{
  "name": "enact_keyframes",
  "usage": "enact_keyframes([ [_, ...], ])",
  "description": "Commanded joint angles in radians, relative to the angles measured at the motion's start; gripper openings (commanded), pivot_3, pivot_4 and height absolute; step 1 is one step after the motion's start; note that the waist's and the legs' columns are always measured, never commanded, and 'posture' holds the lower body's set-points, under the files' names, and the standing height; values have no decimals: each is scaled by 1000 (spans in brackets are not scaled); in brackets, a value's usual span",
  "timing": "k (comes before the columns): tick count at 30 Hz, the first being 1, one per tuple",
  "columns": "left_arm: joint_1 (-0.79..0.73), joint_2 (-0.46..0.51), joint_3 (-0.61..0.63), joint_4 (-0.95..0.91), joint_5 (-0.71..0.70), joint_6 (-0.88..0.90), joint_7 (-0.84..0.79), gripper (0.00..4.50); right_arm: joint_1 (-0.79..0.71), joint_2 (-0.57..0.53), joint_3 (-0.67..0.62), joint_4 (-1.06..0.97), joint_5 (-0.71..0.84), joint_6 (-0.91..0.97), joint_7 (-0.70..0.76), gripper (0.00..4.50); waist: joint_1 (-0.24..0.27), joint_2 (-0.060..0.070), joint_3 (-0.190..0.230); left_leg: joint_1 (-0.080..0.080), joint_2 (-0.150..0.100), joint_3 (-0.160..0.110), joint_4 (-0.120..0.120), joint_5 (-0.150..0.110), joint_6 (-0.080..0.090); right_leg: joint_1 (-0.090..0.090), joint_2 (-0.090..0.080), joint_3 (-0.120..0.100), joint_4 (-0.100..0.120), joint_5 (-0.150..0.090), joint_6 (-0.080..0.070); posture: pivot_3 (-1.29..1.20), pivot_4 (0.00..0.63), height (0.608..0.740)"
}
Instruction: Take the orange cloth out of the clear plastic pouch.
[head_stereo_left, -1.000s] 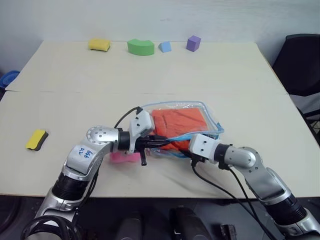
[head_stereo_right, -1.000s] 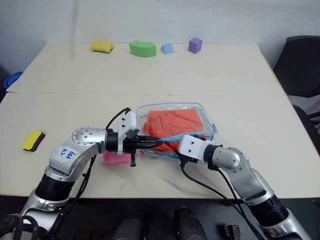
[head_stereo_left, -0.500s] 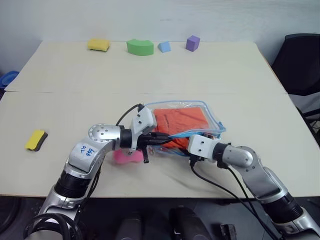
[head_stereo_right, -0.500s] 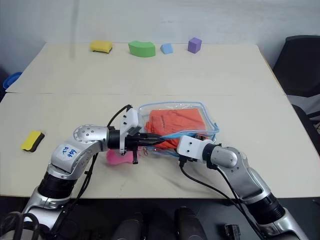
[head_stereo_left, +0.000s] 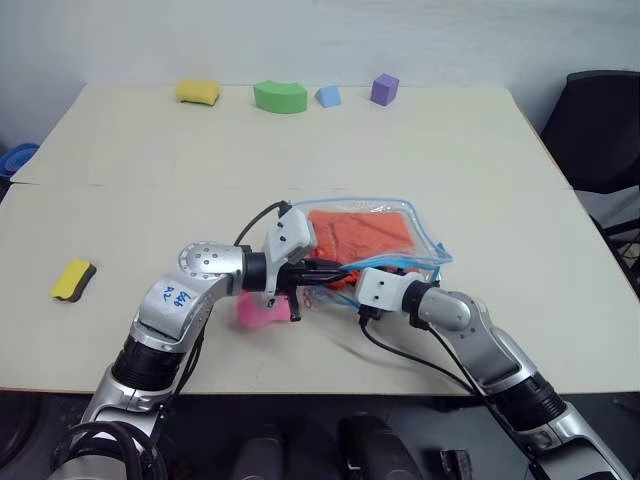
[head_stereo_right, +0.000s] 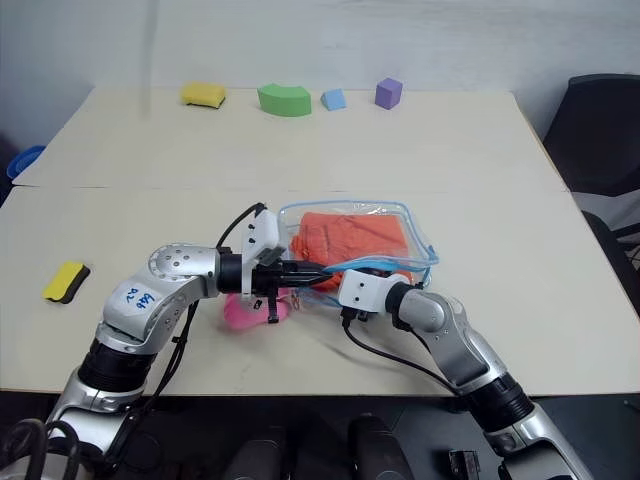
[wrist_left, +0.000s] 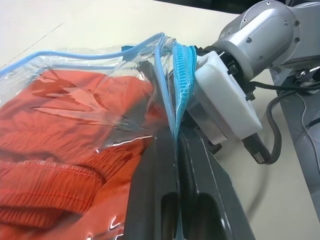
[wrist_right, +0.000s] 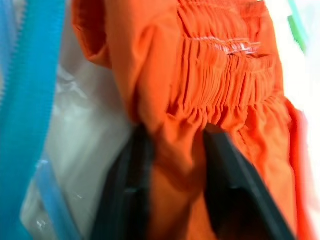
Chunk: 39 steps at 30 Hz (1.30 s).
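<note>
we saw the beige table (head_stereo_left: 150, 200) carrying everything. near its middle lay the clear plastic pouch (head_stereo_left: 425, 245) with blue trim, and the orange cloth (head_stereo_left: 365, 230) lay inside it, bunched toward the mouth. the left gripper (wrist_left: 175, 165) had its fingers pressed together on the pouch's blue zipper edge. the right gripper (wrist_right: 172, 165) reached into the mouth and pinched a gathered fold of the orange cloth. a pink plush toy (head_stereo_left: 255, 310) lay just beside the left arm. along the far edge sat a green block (head_stereo_left: 281, 95), yellow sponge (head_stereo_left: 198, 91), purple cube (head_stereo_left: 384, 88) and blue block (head_stereo_left: 328, 95).
</note>
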Motion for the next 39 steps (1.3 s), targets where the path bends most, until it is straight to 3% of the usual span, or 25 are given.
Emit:
enact_keyframes([
  [1, 5, -8, 11, -2, -7, -26, 5, 0, 27, -27, 3, 60, -35, 12, 22, 29, 1, 0, 0, 0, 0, 0, 0, 0, 0, 0, 0, 0, 0, 0, 0, 0, 150, 740],
  [5, -10, -46, 4, 58, 34, -53, 64, 0, 66, -83, 30, -4, -5, -21, 132, 29, 6, 0, 0, 0, -1, 0, 0, 0, 0, 0, -1, 0, 0, 0, 0, 0, 150, 740],
  [10, -67, -153, 11, 128, 33, -57, 131, 0, 99, -200, 47, -43, -56, -192, 180, 29, 19, -2, -2, 0, -1, 0, 0, -1, 2, 1, -1, 0, -1, 0, 0, 0, 150, 740],
  [15, -101, -155, -47, 232, 161, -123, 187, 0, 121, -284, 5, -97, -18, -353, 212, 29, 26, -3, -2, 0, -1, 0, 0, -1, 1, 1, 0, 0, -2, 0, 0, 0, 150, 740],
  [23, -149, -143, -43, 398, 276, -219, 259, 0, 322, -610, -181, -255, 208, -630, 384, 29, 27, -2, -2, -1, -1, 0, 0, -1, 2, 1, 0, 0, -4, 0, 0, 0, 150, 740],
  [28, -120, -31, -51, 429, 338, -340, 199, 0, 527, -728, -400, -152, 274, -701, 398, 29, 21, -3, -2, 0, 0, 1, 0, -1, 1, 1, 1, 1, -3, 0, 0, 0, 150, 740],
  [34, -71, 108, -18, 448, 314, -449, 76, 0, 674, -759, -627, 150, 267, -802, 385, 29, 21, -3, -1, 2, 0, 4, -1, -1, 3, 2, 2, 3, -3, 0, 0, 0, 150, 740],
  [39, 30, 140, -19, 269, 176, -455, -137, 0, 468, -610, -644, 248, 382, -534, 275, 29, 9, -2, -1, 3, 1, 5, -2, -1, 2, 2, 2, 4, -2, 0, 0, 0, 150, 740],
])
